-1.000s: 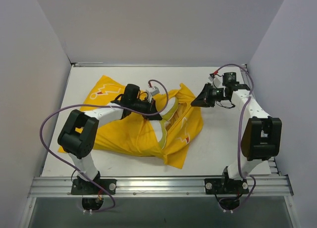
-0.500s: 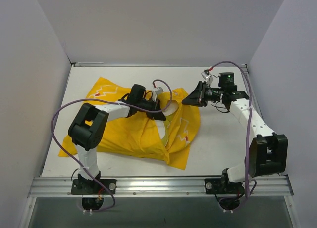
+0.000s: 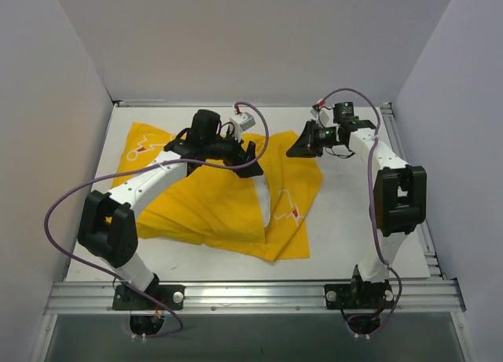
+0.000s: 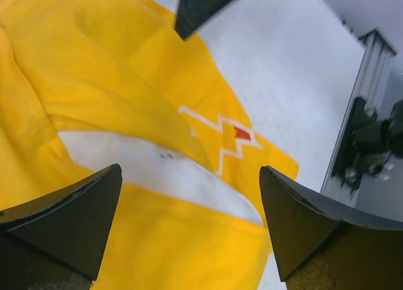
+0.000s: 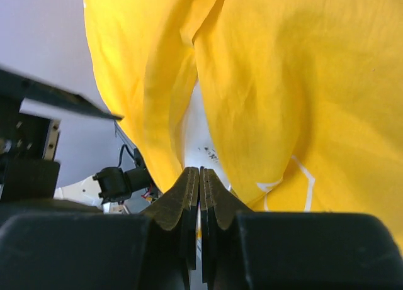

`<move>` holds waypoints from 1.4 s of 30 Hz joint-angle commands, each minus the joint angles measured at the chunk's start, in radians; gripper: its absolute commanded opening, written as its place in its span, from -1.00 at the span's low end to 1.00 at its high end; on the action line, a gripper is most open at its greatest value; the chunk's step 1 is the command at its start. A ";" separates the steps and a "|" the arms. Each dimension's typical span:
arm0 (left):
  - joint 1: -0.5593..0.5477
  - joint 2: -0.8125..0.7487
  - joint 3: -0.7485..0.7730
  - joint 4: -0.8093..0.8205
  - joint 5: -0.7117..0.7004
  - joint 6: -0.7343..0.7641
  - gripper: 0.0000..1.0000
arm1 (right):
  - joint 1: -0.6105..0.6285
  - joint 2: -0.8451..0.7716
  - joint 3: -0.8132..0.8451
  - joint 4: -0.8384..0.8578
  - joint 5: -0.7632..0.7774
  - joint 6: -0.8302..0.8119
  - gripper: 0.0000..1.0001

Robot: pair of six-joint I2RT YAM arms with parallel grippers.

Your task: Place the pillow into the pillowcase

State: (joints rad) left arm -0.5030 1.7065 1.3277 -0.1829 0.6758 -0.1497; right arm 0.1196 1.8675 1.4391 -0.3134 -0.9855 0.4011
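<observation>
The yellow pillowcase (image 3: 204, 205) lies spread on the table. A strip of the white pillow (image 3: 265, 201) shows in its opening; the rest is hidden inside. My left gripper (image 3: 250, 159) hovers open over the case's opening, holding nothing. From the left wrist, its jaws (image 4: 189, 227) stand wide above the pillow (image 4: 157, 173) and yellow cloth (image 4: 126, 82). My right gripper (image 3: 295, 148) is shut on nothing, above the right part of the pillowcase. From the right wrist, the shut jaws (image 5: 199, 173) are empty, with the pillowcase (image 5: 302, 82) spreading away and the pillow (image 5: 196, 129) showing in the gap.
Grey walls close in the table on three sides. A metal rail (image 3: 251, 295) runs along the near edge, under the arm bases. Purple cables loop off both arms. Bare white table (image 3: 346, 221) lies to the right of the case.
My left gripper has opened, let go of the cloth and drawn back toward the far side. The pillowcase now lies flatter and further back. The right gripper has moved back, still shut but holding no cloth.
</observation>
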 commanded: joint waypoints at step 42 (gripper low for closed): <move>-0.135 -0.051 -0.182 -0.165 0.117 0.309 -1.00 | 0.313 0.060 -0.186 0.063 0.433 0.045 -0.01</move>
State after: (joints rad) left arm -0.6361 1.7210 1.1503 -0.4362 0.6983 0.1898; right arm 0.4126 1.8572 1.2011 -0.2638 -0.6357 0.4091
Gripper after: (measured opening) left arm 0.033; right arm 0.501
